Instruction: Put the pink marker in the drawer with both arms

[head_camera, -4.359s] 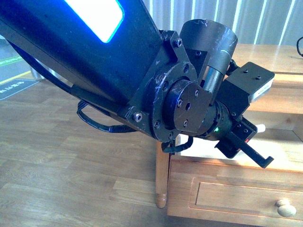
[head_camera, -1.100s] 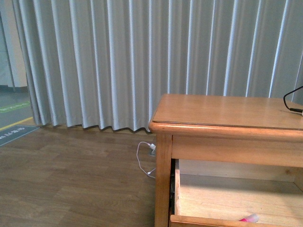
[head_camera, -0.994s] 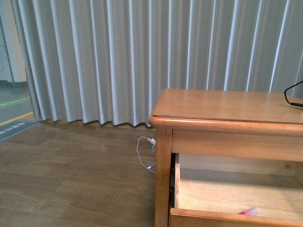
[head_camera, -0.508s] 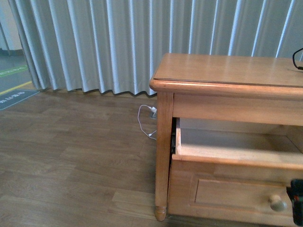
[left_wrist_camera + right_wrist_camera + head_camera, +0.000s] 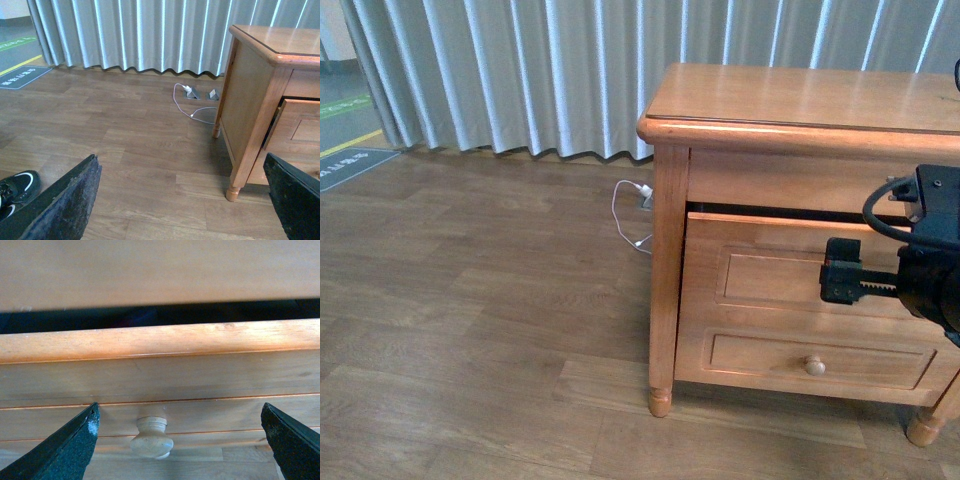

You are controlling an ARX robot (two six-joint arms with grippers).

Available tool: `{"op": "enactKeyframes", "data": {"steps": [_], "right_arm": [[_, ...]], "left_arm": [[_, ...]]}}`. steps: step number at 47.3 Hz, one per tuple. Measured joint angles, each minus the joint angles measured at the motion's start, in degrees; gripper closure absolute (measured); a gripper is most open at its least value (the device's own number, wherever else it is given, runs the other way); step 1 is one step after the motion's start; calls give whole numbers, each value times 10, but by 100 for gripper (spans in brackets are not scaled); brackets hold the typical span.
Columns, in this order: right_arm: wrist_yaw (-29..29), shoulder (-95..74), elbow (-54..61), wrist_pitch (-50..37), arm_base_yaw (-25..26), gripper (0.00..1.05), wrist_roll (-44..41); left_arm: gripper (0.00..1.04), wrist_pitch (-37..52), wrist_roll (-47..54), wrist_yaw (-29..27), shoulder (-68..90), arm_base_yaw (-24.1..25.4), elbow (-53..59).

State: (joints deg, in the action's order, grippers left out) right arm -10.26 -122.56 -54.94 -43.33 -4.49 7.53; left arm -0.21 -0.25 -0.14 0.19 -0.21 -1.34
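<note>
The drawer [image 5: 770, 278] is the upper one in the wooden cabinet [image 5: 800, 95], with only a thin dark gap above its front. The pink marker is hidden. My right gripper [image 5: 842, 270] is open just in front of the drawer front. In the right wrist view its fingers [image 5: 65, 450] stand wide on either side of the drawer's pale knob [image 5: 151, 436], touching nothing. My left gripper [image 5: 180, 205] hangs open over the floor, left of the cabinet's front leg [image 5: 232, 190]. It holds nothing.
A second drawer with a small knob [image 5: 814, 366] sits below. A white cable and plug [image 5: 632, 200] lie on the wood floor by the grey curtain [image 5: 520, 60]. A black shoe [image 5: 15, 185] shows in the left wrist view.
The drawer stood open with the pink marker inside; it is now nearly shut and the marker is out of sight. The right arm has come in at the drawer front.
</note>
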Motion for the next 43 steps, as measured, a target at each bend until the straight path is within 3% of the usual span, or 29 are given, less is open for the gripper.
{"op": "enactKeyframes", "data": {"steps": [30, 43], "right_arm": [[10, -23, -56, 30, 4, 9, -19], [47, 99, 50, 25, 14, 9, -25]], "left_arm": [[6, 0, 0, 0, 0, 0, 0], [6, 0, 0, 0, 0, 0, 0]]}}
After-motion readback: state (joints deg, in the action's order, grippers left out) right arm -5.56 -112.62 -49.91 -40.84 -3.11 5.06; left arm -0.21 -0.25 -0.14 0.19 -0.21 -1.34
